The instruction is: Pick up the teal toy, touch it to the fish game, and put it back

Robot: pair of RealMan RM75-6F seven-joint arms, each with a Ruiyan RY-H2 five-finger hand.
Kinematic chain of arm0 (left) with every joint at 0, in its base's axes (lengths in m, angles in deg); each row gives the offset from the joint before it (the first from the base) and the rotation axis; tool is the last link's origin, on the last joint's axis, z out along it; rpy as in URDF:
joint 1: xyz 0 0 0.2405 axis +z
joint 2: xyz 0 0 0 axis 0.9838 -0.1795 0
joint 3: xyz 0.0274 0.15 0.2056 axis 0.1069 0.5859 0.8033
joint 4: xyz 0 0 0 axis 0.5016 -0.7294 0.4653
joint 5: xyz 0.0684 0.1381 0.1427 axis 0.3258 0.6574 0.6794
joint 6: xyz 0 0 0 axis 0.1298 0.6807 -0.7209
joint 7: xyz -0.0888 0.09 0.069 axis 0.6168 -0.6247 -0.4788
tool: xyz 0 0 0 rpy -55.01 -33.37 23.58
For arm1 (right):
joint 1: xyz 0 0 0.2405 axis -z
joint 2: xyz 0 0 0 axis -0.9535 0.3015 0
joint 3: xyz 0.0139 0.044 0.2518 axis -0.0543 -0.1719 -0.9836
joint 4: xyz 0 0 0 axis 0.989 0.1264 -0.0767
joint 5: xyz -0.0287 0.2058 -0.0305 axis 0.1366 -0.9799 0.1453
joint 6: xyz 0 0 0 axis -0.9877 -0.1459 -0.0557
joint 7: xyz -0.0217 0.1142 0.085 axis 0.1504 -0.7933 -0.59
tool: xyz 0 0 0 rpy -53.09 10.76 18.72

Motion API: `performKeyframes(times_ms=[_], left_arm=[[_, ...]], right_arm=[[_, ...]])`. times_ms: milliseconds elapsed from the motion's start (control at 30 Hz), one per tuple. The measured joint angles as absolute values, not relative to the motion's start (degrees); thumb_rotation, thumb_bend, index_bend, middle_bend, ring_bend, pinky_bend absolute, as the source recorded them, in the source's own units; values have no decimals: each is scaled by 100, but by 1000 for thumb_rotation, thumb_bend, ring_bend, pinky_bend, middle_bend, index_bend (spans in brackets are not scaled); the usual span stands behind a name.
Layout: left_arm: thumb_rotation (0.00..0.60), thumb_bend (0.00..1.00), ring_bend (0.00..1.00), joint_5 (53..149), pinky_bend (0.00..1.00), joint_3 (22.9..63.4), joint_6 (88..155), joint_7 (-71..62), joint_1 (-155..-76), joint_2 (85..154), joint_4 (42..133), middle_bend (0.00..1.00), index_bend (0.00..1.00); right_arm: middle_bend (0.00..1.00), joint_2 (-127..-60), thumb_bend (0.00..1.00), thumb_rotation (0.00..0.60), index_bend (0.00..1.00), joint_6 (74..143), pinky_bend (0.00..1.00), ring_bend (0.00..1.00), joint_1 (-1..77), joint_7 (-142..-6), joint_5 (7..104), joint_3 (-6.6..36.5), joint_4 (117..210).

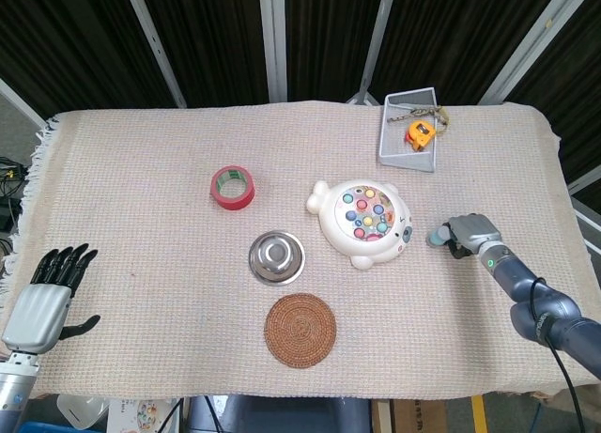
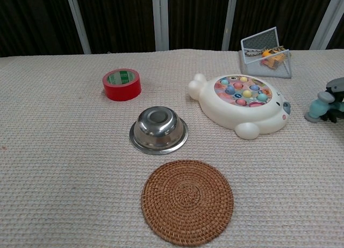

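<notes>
Dark slatted panels back a table (image 1: 141, 170) covered in a beige woven cloth. Right of the fish game (image 1: 362, 223), a little apart from it, the right hand (image 1: 472, 236) grips the teal toy (image 1: 438, 236), whose free end points toward the game; in the chest view the toy (image 2: 316, 106) seems to sit low at the cloth, though contact is hard to judge at the frame's edge. At the near left corner, the left hand (image 1: 45, 301) holds nothing, its fingers straight and close together. A red tape roll (image 1: 232, 186), a steel bowl (image 1: 276, 256), a round woven coaster (image 1: 300, 330) and a wire basket (image 1: 410, 129) holding an orange tape measure (image 1: 419, 134) stand about.
</notes>
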State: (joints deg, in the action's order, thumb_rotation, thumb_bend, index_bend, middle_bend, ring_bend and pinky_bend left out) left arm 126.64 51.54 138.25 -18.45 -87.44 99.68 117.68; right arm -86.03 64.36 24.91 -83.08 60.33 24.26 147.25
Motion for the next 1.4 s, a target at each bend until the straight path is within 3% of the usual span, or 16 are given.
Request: performKeyframes(times_ms=[767,1233,1400], left_arm=[[600,155,0,12647,0,5174,13767,-1777,-8761,9947,11763,0,73],[600,156,0,12659,0,5169,13759,-1794,-8779,9947,11776,0,73],[600,155,0,12665,0,5169,13764,-1802,-8780,9945,11780,0,73]], right_arm=[[285,-8636,726,600,165,6043,75,97,2358,-8087,5854,2397,14645],[267,-8532,726,600,81,6158,56,76,2392,-7955,5758,2383,14806],[252,-8523,664,600,26,6187,41,60,2401,-7945,5718,2357,14821]])
